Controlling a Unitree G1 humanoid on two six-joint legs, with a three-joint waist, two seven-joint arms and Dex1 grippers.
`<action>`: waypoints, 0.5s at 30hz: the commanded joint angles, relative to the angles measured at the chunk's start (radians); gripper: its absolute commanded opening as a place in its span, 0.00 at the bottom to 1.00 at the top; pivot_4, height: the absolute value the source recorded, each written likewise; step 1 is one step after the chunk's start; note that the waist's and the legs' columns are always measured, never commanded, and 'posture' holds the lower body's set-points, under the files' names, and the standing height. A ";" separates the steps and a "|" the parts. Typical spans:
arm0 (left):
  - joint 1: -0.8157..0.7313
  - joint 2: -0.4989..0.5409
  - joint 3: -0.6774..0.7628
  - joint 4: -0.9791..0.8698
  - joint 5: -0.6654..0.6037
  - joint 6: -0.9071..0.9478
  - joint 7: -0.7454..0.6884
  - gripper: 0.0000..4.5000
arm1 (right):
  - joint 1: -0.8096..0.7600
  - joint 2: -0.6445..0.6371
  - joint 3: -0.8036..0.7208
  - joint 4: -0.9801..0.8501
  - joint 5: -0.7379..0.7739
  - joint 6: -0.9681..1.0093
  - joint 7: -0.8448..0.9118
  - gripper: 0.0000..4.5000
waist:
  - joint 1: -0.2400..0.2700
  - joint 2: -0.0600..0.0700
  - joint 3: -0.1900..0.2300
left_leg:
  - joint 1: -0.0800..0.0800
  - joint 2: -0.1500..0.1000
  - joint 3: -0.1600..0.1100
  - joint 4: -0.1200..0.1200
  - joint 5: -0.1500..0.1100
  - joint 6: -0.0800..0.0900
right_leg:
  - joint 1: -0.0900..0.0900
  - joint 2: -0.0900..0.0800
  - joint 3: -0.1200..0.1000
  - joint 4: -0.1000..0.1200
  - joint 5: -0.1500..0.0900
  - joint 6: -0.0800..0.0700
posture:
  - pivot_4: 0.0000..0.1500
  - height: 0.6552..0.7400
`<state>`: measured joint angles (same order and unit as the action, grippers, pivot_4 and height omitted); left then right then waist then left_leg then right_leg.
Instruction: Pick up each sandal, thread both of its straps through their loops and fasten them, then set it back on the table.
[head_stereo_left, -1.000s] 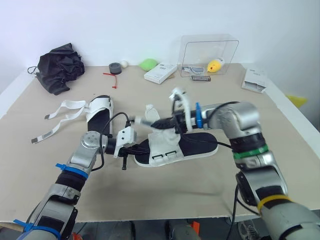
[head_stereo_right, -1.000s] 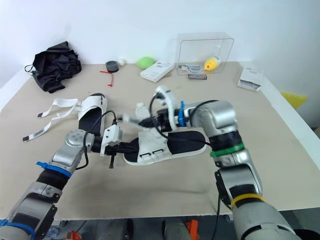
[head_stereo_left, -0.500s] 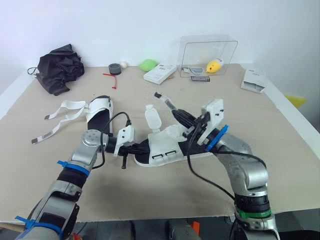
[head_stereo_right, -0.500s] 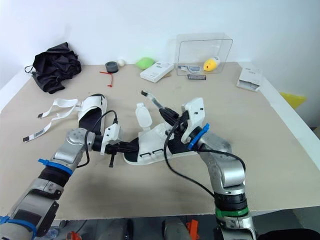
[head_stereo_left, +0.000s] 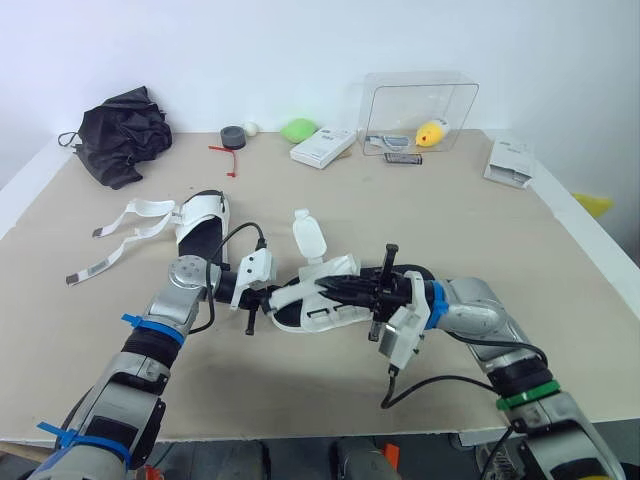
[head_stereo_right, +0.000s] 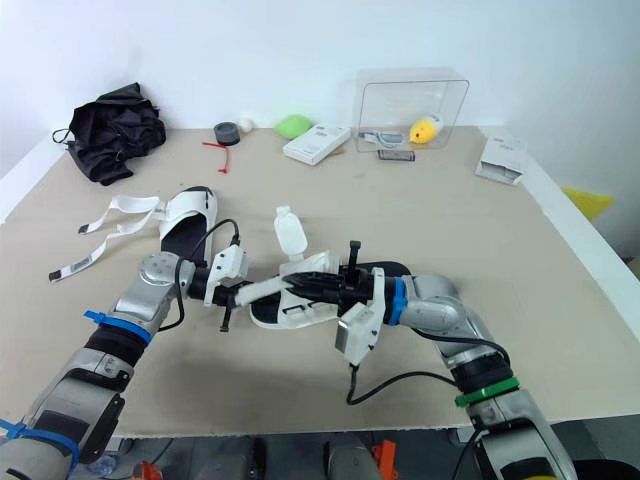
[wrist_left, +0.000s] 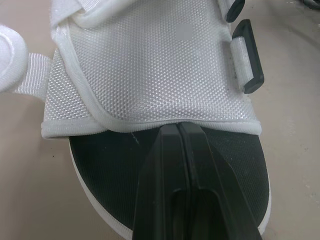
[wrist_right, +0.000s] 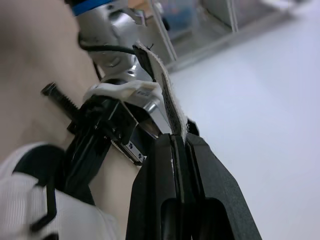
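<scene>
A black-soled sandal with a white upper (head_stereo_left: 326, 311) lies at the table's middle, one rounded strap flap (head_stereo_left: 308, 237) standing up behind it. My left gripper (head_stereo_left: 271, 303) is shut at its toe end, the fingertips (wrist_left: 178, 131) meeting at the edge of the white upper over the black footbed. My right gripper (head_stereo_left: 323, 288) reaches well above the upper toward the left gripper. It is shut on a white strap (wrist_right: 167, 98) with a black hook face. The second sandal (head_stereo_left: 200, 222) lies at the left, its loose straps (head_stereo_left: 128, 216) spread on the table.
A black cloth bundle (head_stereo_left: 120, 130) sits at the back left. Along the back stand a tape roll (head_stereo_left: 232, 135), a green object (head_stereo_left: 297, 129), a white box (head_stereo_left: 322, 146) and a clear container (head_stereo_left: 418, 108). Another white box (head_stereo_left: 508, 160) lies near the right edge.
My right arm has turned its gripper to point sideways. It has carried the strap across above the sandal, toward the toe. The left gripper has kept its hold.
</scene>
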<state>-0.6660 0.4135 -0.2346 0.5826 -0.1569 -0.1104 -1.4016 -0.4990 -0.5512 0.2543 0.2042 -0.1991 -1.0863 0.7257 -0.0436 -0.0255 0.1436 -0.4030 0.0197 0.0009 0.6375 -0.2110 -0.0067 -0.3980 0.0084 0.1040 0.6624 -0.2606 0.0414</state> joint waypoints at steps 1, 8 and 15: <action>0.048 0.002 -0.072 0.071 0.088 0.023 0.010 0.00 | -0.068 -0.038 0.028 0.130 -0.072 -0.175 -0.032 0.13 | 0.000 0.000 0.000 | 0.000 0.000 0.000 0.000 0.000 0.000 | 0.000 0.000 0.000 0.000 0.000 0.000 | 1.00 1.00; 0.058 0.009 -0.071 0.060 0.086 0.027 0.012 0.00 | -0.123 -0.134 0.118 0.167 -0.041 -0.237 -0.023 0.67 | -0.001 -0.003 0.002 | 0.008 0.001 0.001 -0.001 0.000 0.000 | 0.007 -0.002 0.004 0.000 -0.003 -0.005 | 1.00 1.00; 0.047 0.009 -0.076 0.075 0.089 0.022 0.009 0.00 | -0.165 -0.312 0.129 0.176 0.068 -0.128 0.043 0.98 | -0.002 -0.004 0.003 | 0.012 0.000 0.002 -0.002 0.000 0.001 | 0.010 -0.007 0.006 0.000 -0.004 -0.004 | 1.00 1.00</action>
<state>-0.6605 0.4127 -0.2381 0.5829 -0.1568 -0.1109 -1.3885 -0.6377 -0.8244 0.3944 0.3948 -0.2315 -1.2981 0.7283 -0.0457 -0.0295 0.1466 -0.3910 0.0195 0.0035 0.6359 -0.2110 -0.0061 -0.3882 0.0009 0.1095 0.6626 -0.2648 0.0371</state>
